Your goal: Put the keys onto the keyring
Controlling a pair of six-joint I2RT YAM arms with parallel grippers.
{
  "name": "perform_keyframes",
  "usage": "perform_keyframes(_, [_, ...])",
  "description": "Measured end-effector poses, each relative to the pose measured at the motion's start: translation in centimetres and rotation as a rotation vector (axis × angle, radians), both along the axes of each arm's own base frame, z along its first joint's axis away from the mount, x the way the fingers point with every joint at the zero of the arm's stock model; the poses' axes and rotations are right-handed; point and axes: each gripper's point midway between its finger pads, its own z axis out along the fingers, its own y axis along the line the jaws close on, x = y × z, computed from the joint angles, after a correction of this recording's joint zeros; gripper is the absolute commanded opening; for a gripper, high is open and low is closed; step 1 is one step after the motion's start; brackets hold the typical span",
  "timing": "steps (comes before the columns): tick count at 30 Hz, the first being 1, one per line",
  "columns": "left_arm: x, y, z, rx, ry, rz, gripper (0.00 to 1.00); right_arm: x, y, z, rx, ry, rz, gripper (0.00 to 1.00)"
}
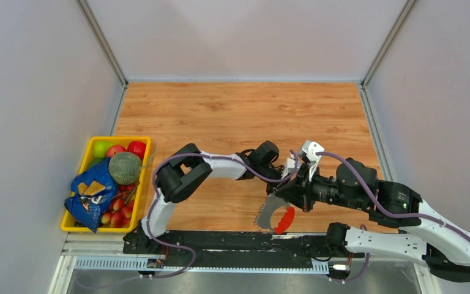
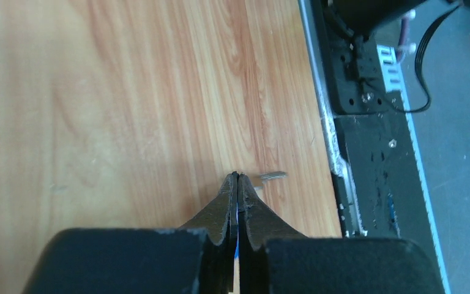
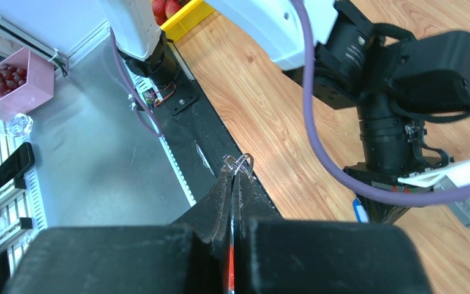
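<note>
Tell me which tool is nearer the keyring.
Right. The right tool is shut on the keyring, whose red loop juts toward the arm bases. The left tool, shut on the keys, sits just beyond, apart from it.

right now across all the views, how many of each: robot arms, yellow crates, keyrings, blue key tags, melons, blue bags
robot arms: 2
yellow crate: 1
keyring: 1
blue key tag: 1
melon: 1
blue bag: 1
total: 7
</note>
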Motion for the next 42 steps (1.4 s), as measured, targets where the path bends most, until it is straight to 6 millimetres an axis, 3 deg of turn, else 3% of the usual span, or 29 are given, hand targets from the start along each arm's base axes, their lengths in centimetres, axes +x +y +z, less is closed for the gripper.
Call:
perform_keyframes(5, [2.2,0.7,4.6,-0.081,-0.105,0.167,0.0,-0.5,0.2,0.0,0.001,0.0,0.037,0.0])
perform_keyframes(13, [6.8,2.5,14.5,-0.257,-0.317,0.478,0.0,-0.8,0.2,1.1,0.021,-0.015,0.056,0.0])
perform_keyframes(20, [9.5,7.5,18.2,-0.273,-0.435,0.782,0.0,-0.1,0.9,1.5,0.012,-0.029,0.04,0.0])
perform_keyframes(24, [9.6,10.5,20.4,-0.303,-0.463,0.896,0.0,0.8,1.3,1.0,-0.014,-0.036,0.007,0.0])
perform_keyframes(33, [8.0,15.6,27.5,-0.48,-0.482,1.023,0.0,2.7,2.0,1.4,-0.016,-0.083,-0.063,0.0])
perform_keyframes(42, [5.8,17.6,29.5,-0.555,-0.458,1.007,0.0,4.2,3.6,1.1,-0.035,-0.117,-0.089,0.0])
